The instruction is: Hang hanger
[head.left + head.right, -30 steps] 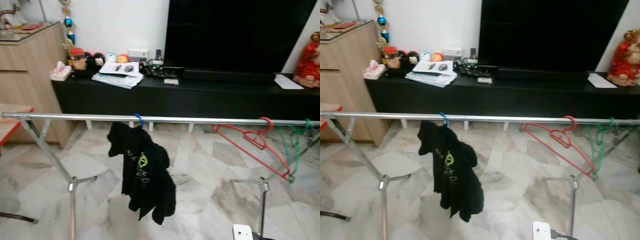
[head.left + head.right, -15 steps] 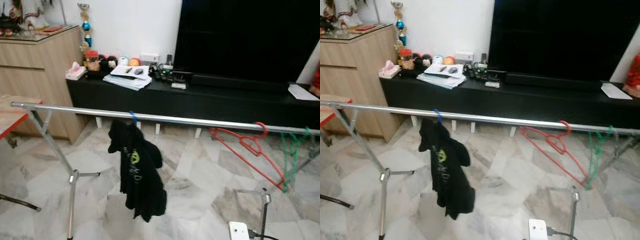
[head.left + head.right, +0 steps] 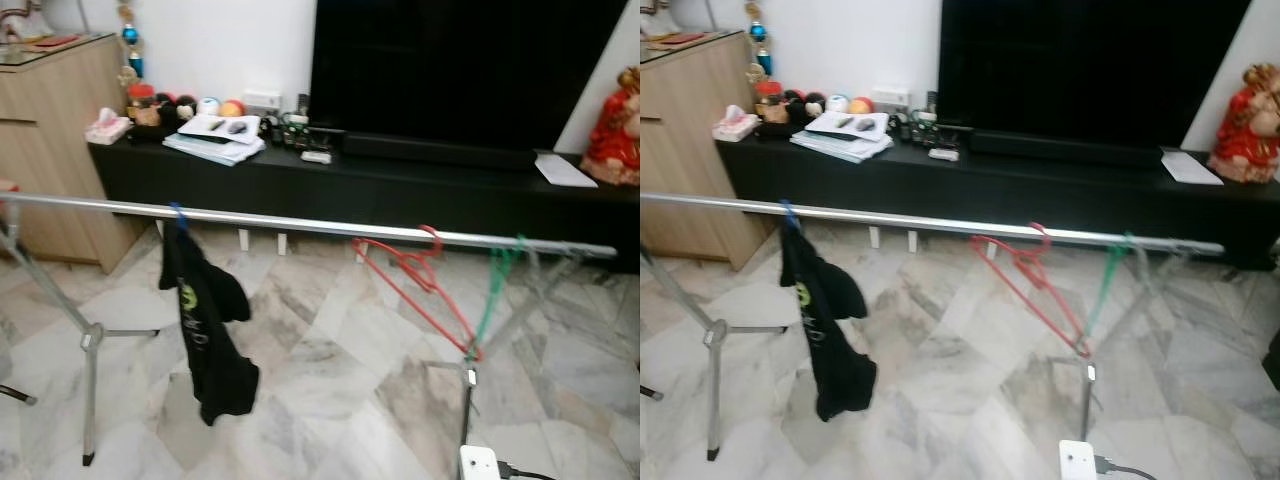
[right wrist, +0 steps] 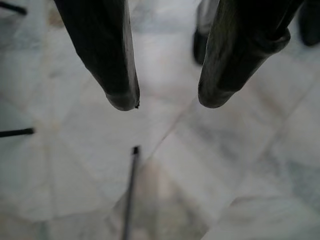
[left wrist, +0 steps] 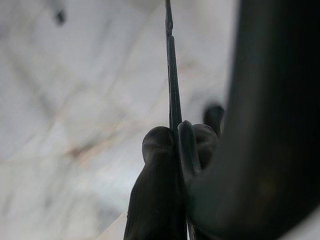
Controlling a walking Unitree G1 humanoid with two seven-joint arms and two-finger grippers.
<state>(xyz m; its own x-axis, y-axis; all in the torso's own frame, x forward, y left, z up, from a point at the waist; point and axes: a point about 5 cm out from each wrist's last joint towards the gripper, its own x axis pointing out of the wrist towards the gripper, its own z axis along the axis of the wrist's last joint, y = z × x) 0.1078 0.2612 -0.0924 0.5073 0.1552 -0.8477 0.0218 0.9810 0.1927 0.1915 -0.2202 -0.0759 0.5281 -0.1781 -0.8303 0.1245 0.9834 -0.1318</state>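
Observation:
A silver clothes rail (image 3: 320, 226) runs across the room at mid-height. On it a black shirt (image 3: 203, 320) hangs from a blue hanger (image 3: 178, 212) towards the left. A red hanger (image 3: 415, 285) and a green hanger (image 3: 492, 290) hang towards the right. In the left wrist view my left gripper (image 5: 175, 132) is shut on a thin dark hanger bar (image 5: 171, 75), over the marble floor. In the right wrist view my right gripper (image 4: 167, 100) is open with nothing between its fingers, above the floor.
The rail's metal legs (image 3: 90, 390) stand on the marble floor. Behind it is a long black TV console (image 3: 400, 190) with papers (image 3: 215, 140) and small items, a wooden cabinet (image 3: 50, 130) at left and a red figurine (image 3: 612, 125) at right. A white plug block (image 3: 480, 463) rides with me above the floor.
The whole picture has shifted as the camera turned right, so the rail and clothes sit further left in view. The hangers on the rail have kept their places.

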